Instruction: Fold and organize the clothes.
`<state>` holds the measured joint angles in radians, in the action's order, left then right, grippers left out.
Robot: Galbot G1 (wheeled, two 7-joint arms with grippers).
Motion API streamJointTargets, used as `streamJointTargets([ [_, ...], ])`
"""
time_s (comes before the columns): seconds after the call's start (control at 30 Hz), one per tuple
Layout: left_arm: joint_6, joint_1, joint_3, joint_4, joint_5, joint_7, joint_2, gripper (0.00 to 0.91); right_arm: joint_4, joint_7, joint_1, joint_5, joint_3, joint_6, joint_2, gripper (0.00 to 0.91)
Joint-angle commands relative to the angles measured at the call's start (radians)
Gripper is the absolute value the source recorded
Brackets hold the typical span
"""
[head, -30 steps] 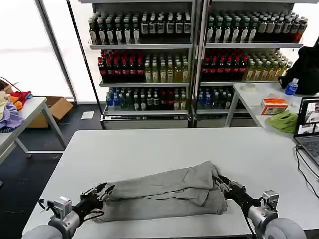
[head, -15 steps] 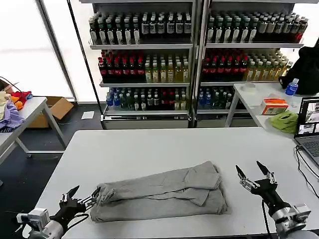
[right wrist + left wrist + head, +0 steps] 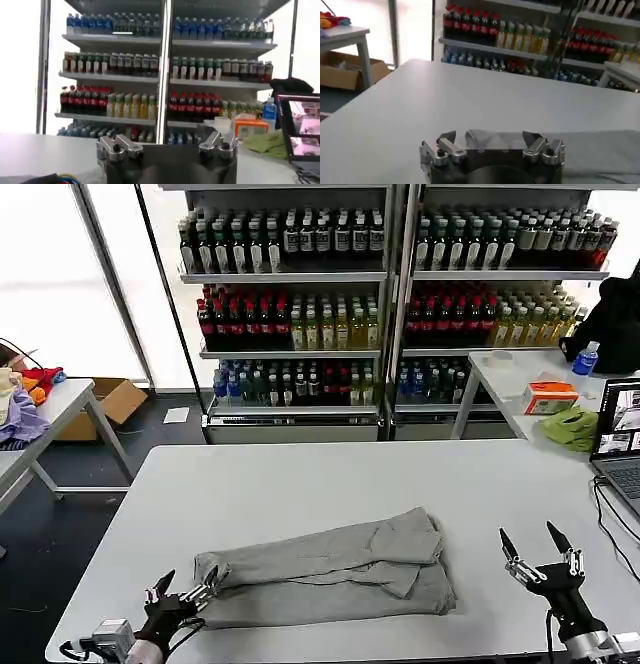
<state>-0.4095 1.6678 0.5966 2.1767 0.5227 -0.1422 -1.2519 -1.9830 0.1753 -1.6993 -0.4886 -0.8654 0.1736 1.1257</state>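
On the white table (image 3: 300,484), a folded grey shirt (image 3: 325,569) is laid near the front edge (chest print hidden). Left gripper (image 3: 185,592) is spread at its left end, contact unclear. Right gripper (image 3: 540,549) is held apart, released, empty. Bottle shelves (image 3: 390,294) are seen behind.

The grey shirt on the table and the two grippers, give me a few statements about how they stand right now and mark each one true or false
1. The folded grey shirt lies on the white table. True.
2. The right gripper is clamped on the shirt's edge. False: it stands open, apart from the shirt on its right side.
3. The left gripper is open near the shirt's left end. True.
4. The shirt is spread flat with both sleeves out. False: it is folded into a long bundle.
5. A lime-green cloth lies on the side table at the right. True.
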Motion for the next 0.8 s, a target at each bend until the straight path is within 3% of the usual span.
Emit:
streamJointTargets([
  [0.03, 0.034, -0.041, -0.110, -0.060, -0.068, -0.038, -0.055, 0.907, 0.009, 0.003, -0.020, 0.009, -0.009, 0.046, 0.015, 0.907],
  [0.2, 0.044, -0.069, -0.088, -0.125, -0.121, -0.008, -0.055, 0.907, 0.003, 0.001, -0.014, 0.000, 0.002, 0.033, 0.008, 0.907],
  [0.23, 0.048, -0.071, -0.085, -0.134, -0.124, -0.008, -0.054, 0.826, 0.004, 0.001, -0.012, -0.003, 0.004, 0.032, 0.006, 0.907],
  [0.27, 0.050, -0.071, -0.079, -0.141, -0.131, -0.005, -0.053, 0.574, 0.006, 0.002, -0.011, -0.004, 0.005, 0.032, 0.004, 0.907],
  [0.3, 0.050, -0.071, -0.076, -0.144, -0.131, -0.004, -0.052, 0.423, 0.007, 0.002, -0.010, -0.007, 0.005, 0.030, 0.003, 0.907],
  [0.33, 0.049, -0.069, -0.074, -0.145, -0.132, -0.005, -0.051, 0.373, 0.007, 0.001, -0.010, -0.011, 0.006, 0.029, 0.002, 0.907],
  [0.37, 0.048, -0.065, -0.073, -0.145, -0.132, -0.003, -0.052, 0.262, 0.008, 0.001, -0.010, -0.012, 0.006, 0.028, 0.002, 0.907],
  [0.47, 0.041, -0.059, -0.079, -0.144, -0.134, 0.012, -0.054, 0.212, 0.007, 0.002, -0.009, -0.015, 0.010, 0.026, 0.002, 0.907],
  [0.57, 0.038, -0.060, -0.091, -0.156, -0.135, 0.014, -0.063, 0.010, 0.003, 0.002, -0.005, -0.016, 0.011, 0.021, 0.002, 0.907],
  [0.8, 0.044, -0.073, -0.094, -0.169, -0.148, 0.023, -0.066, 0.010, -0.015, 0.003, -0.007, -0.069, 0.022, -0.010, -0.005, 0.907],
])
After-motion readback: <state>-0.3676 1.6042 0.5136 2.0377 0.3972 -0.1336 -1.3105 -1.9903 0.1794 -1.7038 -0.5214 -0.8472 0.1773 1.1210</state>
